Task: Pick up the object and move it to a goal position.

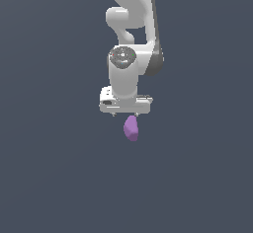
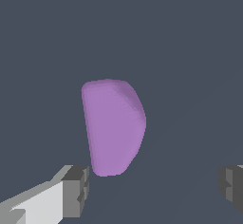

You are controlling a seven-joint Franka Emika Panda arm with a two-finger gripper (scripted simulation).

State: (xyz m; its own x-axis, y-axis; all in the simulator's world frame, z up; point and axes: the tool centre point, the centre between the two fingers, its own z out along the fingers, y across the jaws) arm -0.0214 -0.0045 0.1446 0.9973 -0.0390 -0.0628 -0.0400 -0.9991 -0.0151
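Note:
The object (image 1: 131, 128) is a small smooth purple lump lying on the flat grey surface. In the exterior view it shows just below the white hand of the arm. My gripper (image 1: 125, 113) is over it, apart from it. In the wrist view the object (image 2: 114, 126) is large and upright in the picture, close to one grey fingertip (image 2: 76, 190), while the other fingertip (image 2: 232, 185) is far off to the side. My gripper (image 2: 154, 187) is open wide and holds nothing. The lump is not between the fingertips but just beyond their line.
The plain dark grey surface (image 1: 54, 177) fills both views. The white arm (image 1: 131, 24) rises behind the hand in the exterior view. No goal marker or other thing shows.

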